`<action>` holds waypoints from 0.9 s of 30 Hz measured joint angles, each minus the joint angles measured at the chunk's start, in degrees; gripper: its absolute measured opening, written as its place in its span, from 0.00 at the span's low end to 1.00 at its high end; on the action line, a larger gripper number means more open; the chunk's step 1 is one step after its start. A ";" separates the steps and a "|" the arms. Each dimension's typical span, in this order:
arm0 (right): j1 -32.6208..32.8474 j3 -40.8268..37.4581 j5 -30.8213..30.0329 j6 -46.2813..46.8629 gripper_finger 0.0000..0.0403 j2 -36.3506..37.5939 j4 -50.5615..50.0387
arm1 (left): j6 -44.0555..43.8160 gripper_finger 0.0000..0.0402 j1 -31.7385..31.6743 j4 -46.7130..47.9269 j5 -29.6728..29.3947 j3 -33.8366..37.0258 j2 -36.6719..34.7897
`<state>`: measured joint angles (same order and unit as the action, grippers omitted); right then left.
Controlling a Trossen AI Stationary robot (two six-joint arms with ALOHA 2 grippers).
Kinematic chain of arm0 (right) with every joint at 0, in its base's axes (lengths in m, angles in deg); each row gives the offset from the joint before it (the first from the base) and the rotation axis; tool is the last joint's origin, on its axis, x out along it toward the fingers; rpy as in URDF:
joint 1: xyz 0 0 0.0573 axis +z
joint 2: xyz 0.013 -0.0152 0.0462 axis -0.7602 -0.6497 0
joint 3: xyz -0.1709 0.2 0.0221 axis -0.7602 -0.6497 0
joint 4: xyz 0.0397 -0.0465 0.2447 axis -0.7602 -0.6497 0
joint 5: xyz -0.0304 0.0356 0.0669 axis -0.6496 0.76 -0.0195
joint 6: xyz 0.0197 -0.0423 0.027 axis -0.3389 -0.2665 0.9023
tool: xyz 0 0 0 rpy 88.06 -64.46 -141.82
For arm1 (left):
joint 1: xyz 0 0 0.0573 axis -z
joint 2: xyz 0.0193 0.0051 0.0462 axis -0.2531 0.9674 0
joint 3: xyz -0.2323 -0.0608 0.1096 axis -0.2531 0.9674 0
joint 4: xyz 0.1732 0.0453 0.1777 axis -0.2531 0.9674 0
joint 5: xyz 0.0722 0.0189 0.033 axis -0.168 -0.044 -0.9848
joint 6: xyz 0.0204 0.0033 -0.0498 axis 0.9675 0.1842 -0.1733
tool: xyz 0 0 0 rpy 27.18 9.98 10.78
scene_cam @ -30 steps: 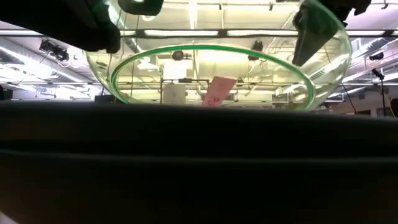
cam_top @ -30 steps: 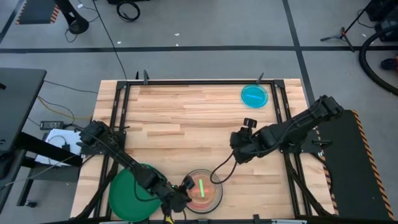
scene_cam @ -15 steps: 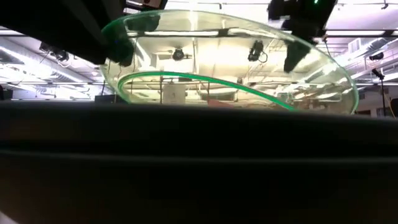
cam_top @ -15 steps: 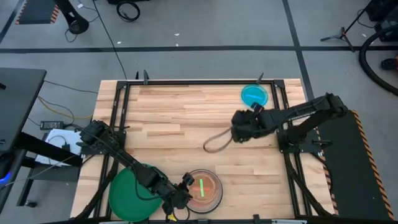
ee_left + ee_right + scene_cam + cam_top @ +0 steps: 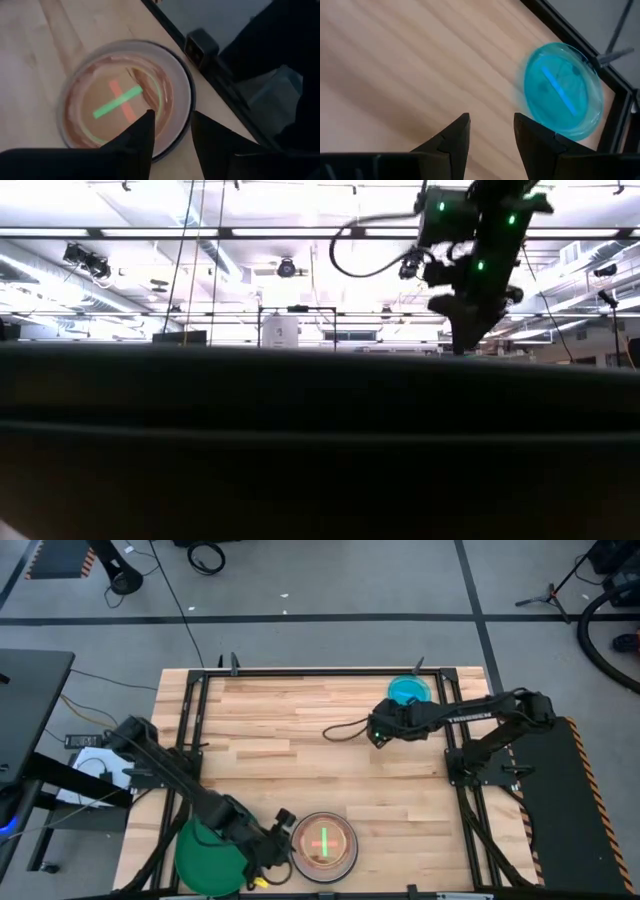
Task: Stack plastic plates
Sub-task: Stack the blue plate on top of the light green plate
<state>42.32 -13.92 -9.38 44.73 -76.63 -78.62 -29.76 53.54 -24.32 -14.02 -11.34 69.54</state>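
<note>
A stack of plates (image 5: pixel 323 845) sits near the table's near edge. In the left wrist view the stack (image 5: pixel 125 102) shows a whitish-grey rim over a dark one, and a pinkish middle with a green and a pink bar. My left gripper (image 5: pixel 280 840) (image 5: pixel 172 122) is open just left of the stack, its fingers above the rim. A dark green plate (image 5: pixel 200 858) lies flat under the left arm. The cyan plate (image 5: pixel 410 690) (image 5: pixel 565 90) lies flat at the far right. My right gripper (image 5: pixel 377 732) (image 5: pixel 492 122) (image 5: pixel 465 330) is open, short of the cyan plate.
A black metal frame (image 5: pixel 445 710) runs along the table's left, far and right sides, and the cyan plate lies close to its far right corner. A loose cable (image 5: pixel 345 728) loops from the right wrist over bare wood at mid-table. A dark bar fills the low view's lower half.
My right gripper has travelled from mid-table toward the far edge and now points at the cyan plate. A see-through plate with a green rim, tilted in the low view before, has dropped out of that view. My left gripper has drawn back a little to the left of the stack.
</note>
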 joint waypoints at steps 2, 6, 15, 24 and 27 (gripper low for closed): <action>-2.23 -1.88 0.01 -0.15 0.40 0.00 2.59 | 0.85 0.33 -0.04 0.43 0.46 0.00 -1.66; -6.00 -5.68 0.02 -2.62 0.40 0.00 9.76 | 3.90 0.33 0.97 0.88 1.36 0.00 -3.82; -15.22 -12.61 0.43 -9.41 0.40 0.00 26.21 | 9.83 0.31 4.50 -11.04 1.52 5.75 -10.61; -21.23 -12.85 3.36 -10.09 0.40 -0.04 28.07 | 10.13 0.25 -2.17 -21.09 1.19 22.74 -28.17; -22.10 -12.85 5.87 -11.98 0.40 -0.04 29.77 | 8.80 0.24 -5.54 -28.42 1.19 30.01 -32.43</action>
<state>20.21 -26.78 -3.51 32.75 -76.67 -48.85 -20.97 48.00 -52.73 -12.83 18.66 37.11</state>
